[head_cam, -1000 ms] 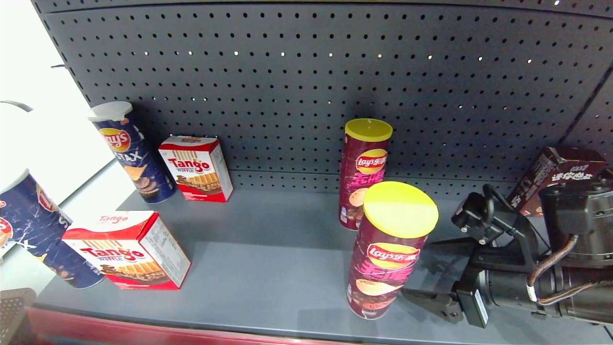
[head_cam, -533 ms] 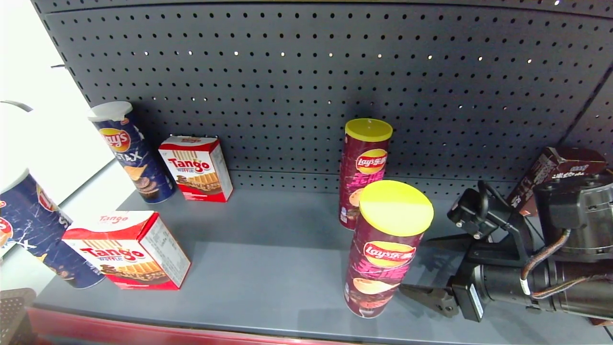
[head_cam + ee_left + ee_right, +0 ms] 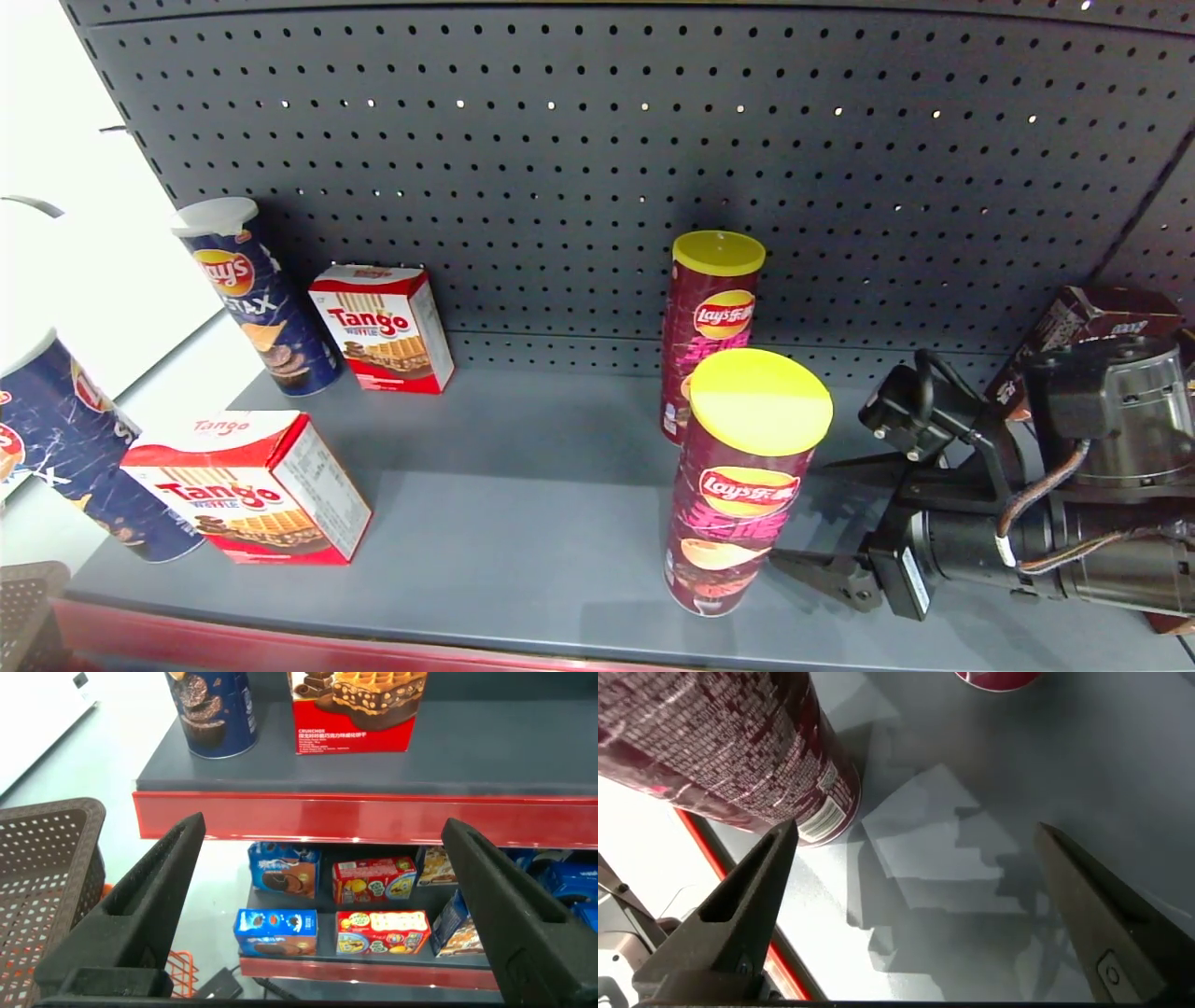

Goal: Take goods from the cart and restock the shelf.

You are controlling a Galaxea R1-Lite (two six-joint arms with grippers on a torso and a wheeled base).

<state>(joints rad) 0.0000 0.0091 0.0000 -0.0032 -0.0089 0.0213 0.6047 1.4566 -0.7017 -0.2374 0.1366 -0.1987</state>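
Slid slightly left since a second ago: near can (image 3: pixel 738 485), with right gripper (image 3: pixel 808 511). Stands upright at front of shelf (image 3: pixel 523 523), just left of spread fingers (image 3: pixel 822 571), nearer one at its base. Farther off, lower: left gripper (image 3: pixel 322 826), also spread.

Shop aisle: crisp canisters (image 3: pixel 714 327) and wafer boxes (image 3: pixel 385 327) stand on a grey pegboard-backed shelf (image 3: pixel 523 523), with biscuit packs (image 3: pixel 374 879) filling the tiers below.
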